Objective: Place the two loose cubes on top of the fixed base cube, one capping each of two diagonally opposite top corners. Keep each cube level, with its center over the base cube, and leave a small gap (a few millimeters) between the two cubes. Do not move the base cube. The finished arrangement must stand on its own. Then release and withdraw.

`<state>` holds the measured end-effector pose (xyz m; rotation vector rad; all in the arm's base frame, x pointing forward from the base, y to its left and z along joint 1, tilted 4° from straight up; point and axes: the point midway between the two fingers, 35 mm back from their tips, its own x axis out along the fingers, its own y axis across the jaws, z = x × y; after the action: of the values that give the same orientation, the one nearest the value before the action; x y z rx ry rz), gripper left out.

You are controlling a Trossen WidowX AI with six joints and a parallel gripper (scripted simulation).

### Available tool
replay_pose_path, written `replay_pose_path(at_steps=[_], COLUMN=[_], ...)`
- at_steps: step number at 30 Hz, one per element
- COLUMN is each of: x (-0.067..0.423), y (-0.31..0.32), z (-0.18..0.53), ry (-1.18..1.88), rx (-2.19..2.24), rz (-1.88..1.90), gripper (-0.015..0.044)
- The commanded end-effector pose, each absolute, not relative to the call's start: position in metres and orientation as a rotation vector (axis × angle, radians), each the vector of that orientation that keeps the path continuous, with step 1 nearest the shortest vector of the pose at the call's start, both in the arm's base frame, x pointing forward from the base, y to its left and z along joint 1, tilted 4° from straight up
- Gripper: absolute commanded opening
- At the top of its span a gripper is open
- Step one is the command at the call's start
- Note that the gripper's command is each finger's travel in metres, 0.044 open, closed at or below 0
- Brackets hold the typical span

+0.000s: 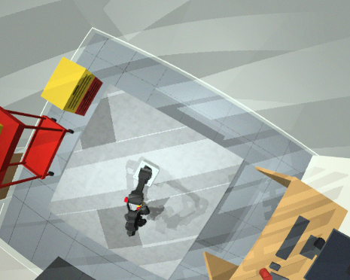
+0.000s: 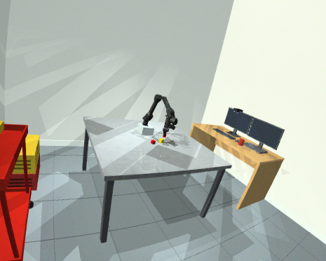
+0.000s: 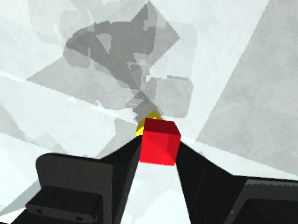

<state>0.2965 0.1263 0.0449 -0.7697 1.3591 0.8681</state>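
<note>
From above, the black robot arm reaches across the grey table, and a bit of red and yellow peeks out under its wrist. From the side, the pincer hangs above the table with a small red cube squeezed in it. Another small red cube and a small yellow cube sit on the table just below. Up close, the two black fingers pinch the red cube, and the yellow one peeks out right behind it.
</note>
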Motion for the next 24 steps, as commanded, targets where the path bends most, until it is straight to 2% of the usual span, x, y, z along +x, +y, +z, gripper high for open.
replay_pose_path(at_steps=[1,24], x=[0.294,0.294], y=[0.132,0.132], z=[0.044,0.018], ry=[1.338,1.337], rx=[-0.808,-0.81], rz=[0.909,0.911], gripper=[0.0105,0.0105])
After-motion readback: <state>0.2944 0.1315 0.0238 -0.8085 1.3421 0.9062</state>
